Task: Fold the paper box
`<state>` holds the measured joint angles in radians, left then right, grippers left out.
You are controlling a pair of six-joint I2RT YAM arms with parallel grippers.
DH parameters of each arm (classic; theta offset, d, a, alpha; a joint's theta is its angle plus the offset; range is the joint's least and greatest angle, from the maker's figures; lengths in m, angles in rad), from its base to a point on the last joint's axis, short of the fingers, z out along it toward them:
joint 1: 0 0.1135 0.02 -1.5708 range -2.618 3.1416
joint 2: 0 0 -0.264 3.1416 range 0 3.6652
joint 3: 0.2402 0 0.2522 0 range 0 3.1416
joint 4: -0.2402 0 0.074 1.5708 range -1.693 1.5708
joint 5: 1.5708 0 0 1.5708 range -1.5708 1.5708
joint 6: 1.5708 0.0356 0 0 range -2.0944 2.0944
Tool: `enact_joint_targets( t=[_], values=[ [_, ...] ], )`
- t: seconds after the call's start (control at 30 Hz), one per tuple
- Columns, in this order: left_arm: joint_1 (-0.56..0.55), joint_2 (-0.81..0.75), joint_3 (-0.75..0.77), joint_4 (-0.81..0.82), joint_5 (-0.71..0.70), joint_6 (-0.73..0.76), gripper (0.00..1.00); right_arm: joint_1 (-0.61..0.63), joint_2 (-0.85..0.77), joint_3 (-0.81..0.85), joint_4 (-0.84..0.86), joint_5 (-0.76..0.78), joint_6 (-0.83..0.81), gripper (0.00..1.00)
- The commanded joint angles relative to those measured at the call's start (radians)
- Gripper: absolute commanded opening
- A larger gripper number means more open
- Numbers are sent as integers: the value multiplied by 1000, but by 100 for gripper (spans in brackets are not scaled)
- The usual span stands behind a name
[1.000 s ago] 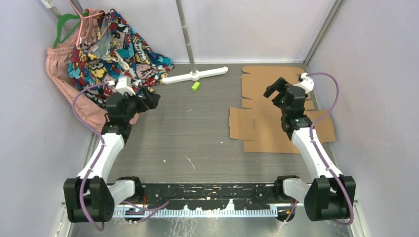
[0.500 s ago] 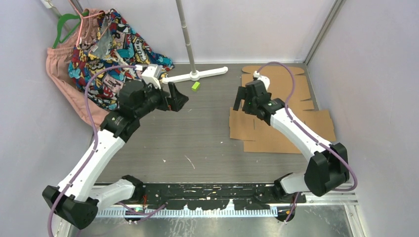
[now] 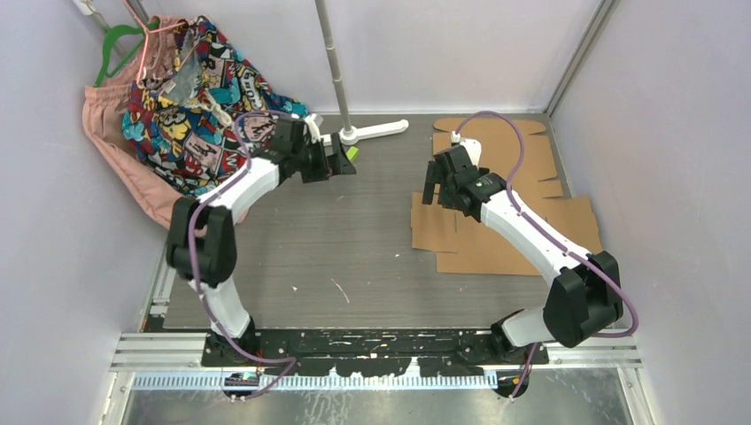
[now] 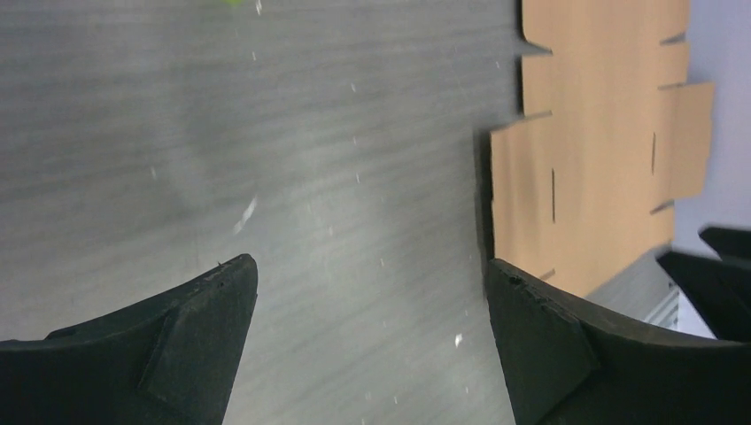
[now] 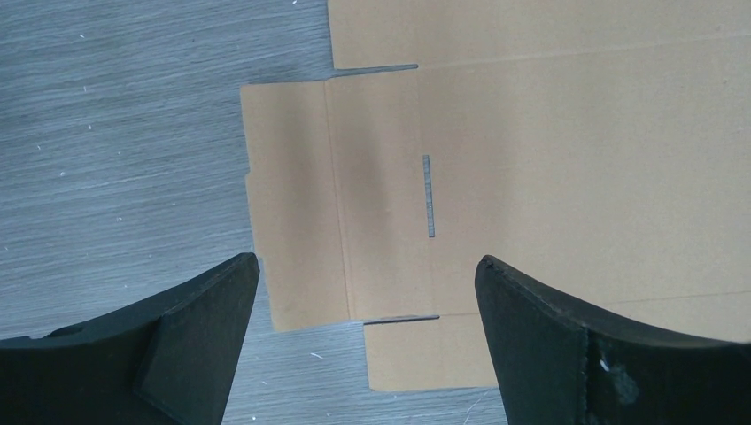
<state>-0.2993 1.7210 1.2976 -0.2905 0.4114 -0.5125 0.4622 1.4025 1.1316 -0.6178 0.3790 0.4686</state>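
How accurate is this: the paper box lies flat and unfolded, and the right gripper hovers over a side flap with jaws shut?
One error: the right gripper stands open, not shut, as the right wrist view shows. The paper box is flat, unfolded.

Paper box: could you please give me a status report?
Left gripper open, empty. Right gripper open above flat brown corrugated cardboard sheet, unfolded. Nothing lying on it.

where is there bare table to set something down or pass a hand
Bare table runs down the middle, between the left gripper and the left edge of the paper box, to the near rail. Crowded: the right side, under box and right gripper; back left, with clothes and stand base.
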Motion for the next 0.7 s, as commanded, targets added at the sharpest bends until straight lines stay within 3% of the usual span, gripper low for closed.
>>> enact_joint_targets(
  t=[0.0, 0.07, 0.23, 0.43, 0.53, 0.67],
  values=[
    [-7, 113, 187, 17, -84, 6, 100, 6, -38, 23, 3, -2, -4, 97],
    [-18, 128, 179, 102, -139, 21, 100, 4, -36, 15, 5, -19, 0, 97],
    [-41, 246, 301, 85, -285, 104, 100, 5, -53, -13, 10, -56, 10, 97],
    [-37, 426, 484, 6, -299, 108, 100, 6, -46, -17, 7, -63, -2, 97],
    [-15, 459, 493, 64, -220, 67, 100, 5, -27, -13, 8, -70, -5, 97],
    [-28, 485, 531, 59, -321, 113, 100, 6, 3, -10, 18, -86, -5, 97]
  ],
)
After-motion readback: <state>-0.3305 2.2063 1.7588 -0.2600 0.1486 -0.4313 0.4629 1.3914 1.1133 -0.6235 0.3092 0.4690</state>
